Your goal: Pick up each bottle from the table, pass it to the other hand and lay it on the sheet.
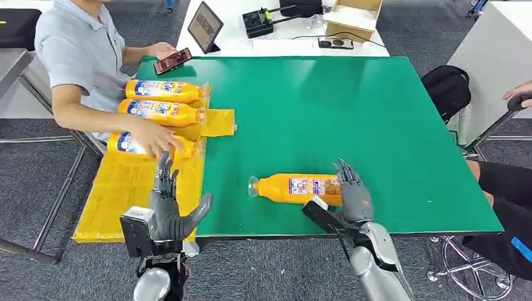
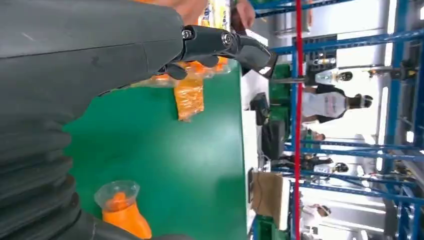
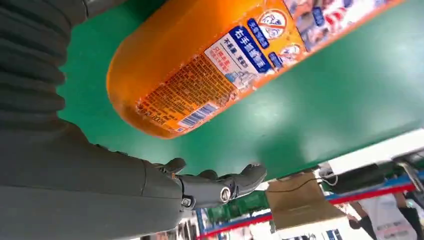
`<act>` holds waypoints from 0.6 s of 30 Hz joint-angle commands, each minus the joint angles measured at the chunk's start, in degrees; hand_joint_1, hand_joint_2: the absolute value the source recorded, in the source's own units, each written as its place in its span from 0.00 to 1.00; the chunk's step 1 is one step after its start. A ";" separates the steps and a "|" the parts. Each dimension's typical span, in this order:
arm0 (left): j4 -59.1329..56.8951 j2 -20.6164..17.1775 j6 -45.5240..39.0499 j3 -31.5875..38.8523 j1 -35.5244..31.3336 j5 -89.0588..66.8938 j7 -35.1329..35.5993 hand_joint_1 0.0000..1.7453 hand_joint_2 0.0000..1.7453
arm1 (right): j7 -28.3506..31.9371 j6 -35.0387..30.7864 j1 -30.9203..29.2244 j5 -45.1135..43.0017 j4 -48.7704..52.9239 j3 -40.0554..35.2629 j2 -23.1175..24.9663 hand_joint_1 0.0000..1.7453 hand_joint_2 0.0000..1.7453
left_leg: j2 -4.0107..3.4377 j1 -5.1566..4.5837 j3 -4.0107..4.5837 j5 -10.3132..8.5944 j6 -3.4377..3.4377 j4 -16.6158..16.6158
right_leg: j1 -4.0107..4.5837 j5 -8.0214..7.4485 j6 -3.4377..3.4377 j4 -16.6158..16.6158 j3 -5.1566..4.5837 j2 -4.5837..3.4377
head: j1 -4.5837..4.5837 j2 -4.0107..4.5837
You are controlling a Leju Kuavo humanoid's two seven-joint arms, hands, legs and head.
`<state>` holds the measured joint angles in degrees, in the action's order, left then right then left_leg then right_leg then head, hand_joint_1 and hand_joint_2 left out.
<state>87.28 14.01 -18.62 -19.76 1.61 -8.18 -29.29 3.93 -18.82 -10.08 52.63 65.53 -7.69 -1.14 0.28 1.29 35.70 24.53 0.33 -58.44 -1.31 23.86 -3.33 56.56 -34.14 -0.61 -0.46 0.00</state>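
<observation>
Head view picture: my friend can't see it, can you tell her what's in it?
An orange bottle lies on a green table, the robot's open right hand at its base. Its empty left hand waits near a yellow sheet where a person's hand touches one of three bottles.

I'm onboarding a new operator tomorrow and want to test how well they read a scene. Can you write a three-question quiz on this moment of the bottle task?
1. True or false: the robot's right hand has lifted the orange bottle off the green table.
2. How many bottles lie on the yellow sheet? A) one B) three C) five
3. Fill in: a person's hand rests on the sheet bottle that lies ____ the robot.

Key
1. False. The bottle lies on its side on the table, with the right hand at its base end.
2. B.
3. Nearest. The left hand is empty, fingers apart, over the sheet's edge.
</observation>
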 commanded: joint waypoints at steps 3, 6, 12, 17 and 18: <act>-3.37 -0.02 0.94 0.56 -1.28 -0.52 1.21 0.00 1.00 | -5.76 -3.16 -8.08 8.65 -13.12 -4.84 -0.02 0.00 1.00 | -0.12 -0.01 -0.37 0.07 -0.10 0.11 | 0.04 0.03 0.19 -0.12 0.34 -0.04 | 0.02 0.00; -3.49 -0.06 0.98 0.59 -1.43 -0.64 1.27 0.00 1.00 | -6.06 -2.70 -8.81 9.10 -14.11 -4.88 0.17 0.00 1.00 | -0.07 -0.01 -0.16 0.02 -0.06 0.06 | 0.02 0.00 0.10 -0.06 0.14 -0.03 | 0.00 0.00; -4.58 -0.07 1.18 0.56 -2.41 -0.83 1.45 0.00 1.00 | -6.86 -2.13 -11.83 9.79 -20.54 -4.77 0.73 0.00 1.00 | -0.05 0.00 -0.13 0.01 -0.04 0.05 | 0.02 -0.01 0.09 -0.06 0.12 -0.02 | 0.00 0.00; -4.07 -0.48 1.56 0.74 -2.08 -1.53 2.28 0.00 1.00 | -8.92 1.10 -13.58 11.27 -24.69 -5.54 0.94 0.00 1.00 | -0.10 -0.02 -0.29 0.05 -0.09 0.08 | 0.02 0.02 0.16 -0.08 0.26 -0.04 | 0.00 0.00; -4.07 -0.48 1.56 0.74 -2.08 -1.53 2.28 0.00 1.00 | -8.92 1.10 -13.58 11.27 -24.69 -5.54 0.94 0.00 1.00 | -0.10 -0.02 -0.24 0.04 -0.07 0.07 | 0.01 0.01 0.12 -0.07 0.21 -0.05 | 0.00 0.00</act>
<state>86.44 14.18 -17.40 -19.74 1.21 -9.09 -27.91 -3.39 -20.33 -18.66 63.10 51.41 -11.36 -0.77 0.29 1.29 35.70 24.52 0.33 -58.44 -1.32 23.86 -3.33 56.56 -34.14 -0.60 -0.46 0.00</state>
